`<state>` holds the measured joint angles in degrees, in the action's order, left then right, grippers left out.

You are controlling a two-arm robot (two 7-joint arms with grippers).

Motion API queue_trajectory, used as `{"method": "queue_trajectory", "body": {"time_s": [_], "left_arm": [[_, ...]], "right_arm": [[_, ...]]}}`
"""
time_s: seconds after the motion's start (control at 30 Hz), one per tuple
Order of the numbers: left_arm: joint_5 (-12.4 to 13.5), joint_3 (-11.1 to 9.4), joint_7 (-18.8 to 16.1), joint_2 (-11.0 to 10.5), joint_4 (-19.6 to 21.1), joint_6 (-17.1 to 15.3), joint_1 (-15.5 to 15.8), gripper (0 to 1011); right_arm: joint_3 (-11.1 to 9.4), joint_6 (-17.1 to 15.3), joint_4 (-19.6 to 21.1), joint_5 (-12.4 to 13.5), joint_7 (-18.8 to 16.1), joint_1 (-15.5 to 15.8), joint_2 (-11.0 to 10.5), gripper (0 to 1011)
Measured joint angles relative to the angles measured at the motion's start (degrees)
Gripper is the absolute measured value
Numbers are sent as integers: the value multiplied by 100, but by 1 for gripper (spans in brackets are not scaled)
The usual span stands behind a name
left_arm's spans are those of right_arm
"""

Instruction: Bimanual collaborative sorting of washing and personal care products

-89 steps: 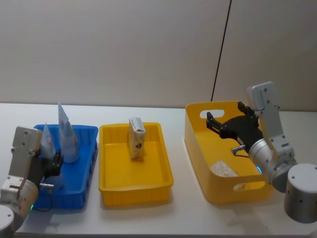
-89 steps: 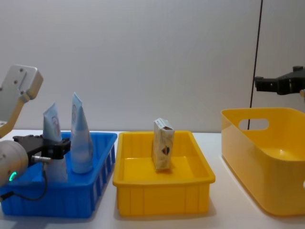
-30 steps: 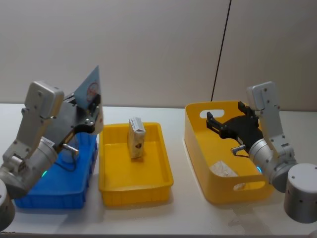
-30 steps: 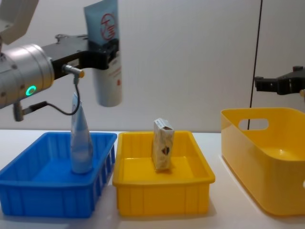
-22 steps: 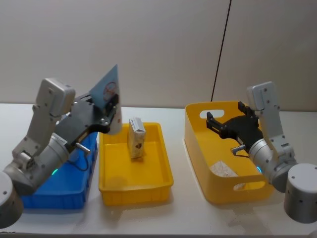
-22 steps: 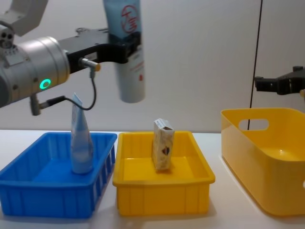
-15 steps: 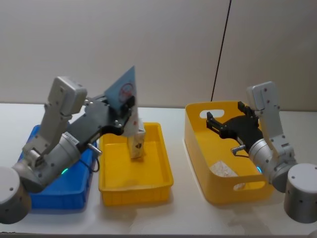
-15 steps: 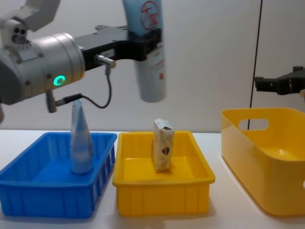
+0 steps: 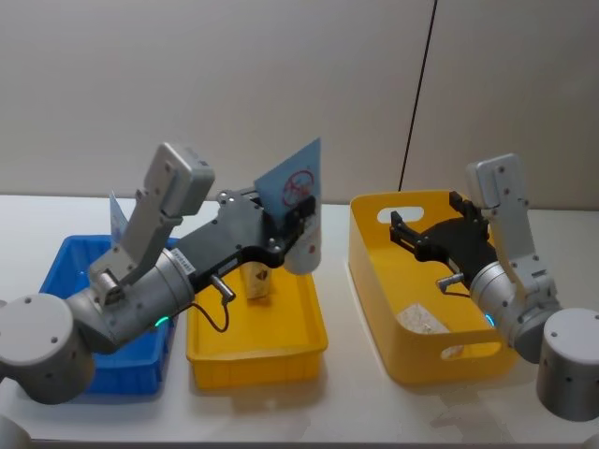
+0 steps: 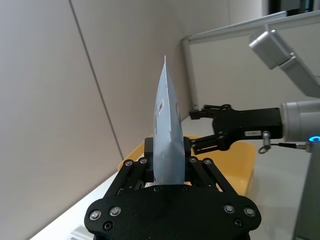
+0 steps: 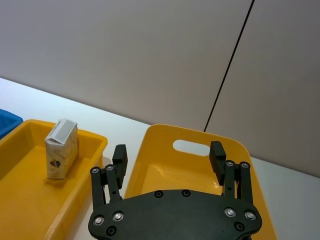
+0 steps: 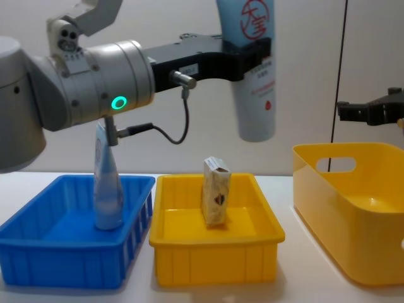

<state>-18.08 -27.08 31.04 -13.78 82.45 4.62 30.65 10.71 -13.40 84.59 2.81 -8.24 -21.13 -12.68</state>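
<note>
Held tube [image 12: 254,76]: a light-blue and white plastic squeeze tube, tapered from a flat crimped seam at the top to a rounded white cap end at the bottom, printed with a red round logo and red text. It is carried upright in the air, above the tray's [image 12: 214,265] 2 o'clock corner as taken in the head view, clear of everything below it. It is clamped across its middle by the black fingers of the left gripper [image 12: 246,60], which are closed against its two flat faces.

Second tube [image 12: 107,183]: the same tapered shape, stood cap-down inside the blue bin [image 12: 63,265], near the wall facing the tray.

Carton [image 12: 216,191]: a small cream cardboard box with dark print and a folded top, stood upright on the tray floor, toward 12 o'clock of the tray's centre.

Tray: shallow, rectangular, smooth yellow plastic with a rolled rim. The blue bin, ribbed along its side, is set just beside it at 9 o'clock. A deep yellow bin [image 12: 353,252] with rounded corners and a slotted handle is set at 3 o'clock, slightly apart.

Right gripper [image 11: 168,152]: held above the deep bin, its black fingers spread wide with nothing between them.

All three containers are borne on a matt white table [image 9: 356,412].
</note>
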Motion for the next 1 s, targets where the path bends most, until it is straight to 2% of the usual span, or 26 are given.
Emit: {"method": "queue_trajectory", "body": {"time_s": [0.27, 0.57, 1.0], "left_arm": [[-79, -116, 193, 44, -87, -24, 108, 248], [-130, -188, 322, 72, -146, -38, 179, 248], [-158, -227, 385, 85, -174, -45, 216, 248]], "right_arm": [[-1, 0, 13, 1, -36, 11, -8, 1004], [-10, -11, 166, 67, -311, 106, -141, 1004], [-110, -328, 604, 440, -1103, 312, -634, 1004]]}}
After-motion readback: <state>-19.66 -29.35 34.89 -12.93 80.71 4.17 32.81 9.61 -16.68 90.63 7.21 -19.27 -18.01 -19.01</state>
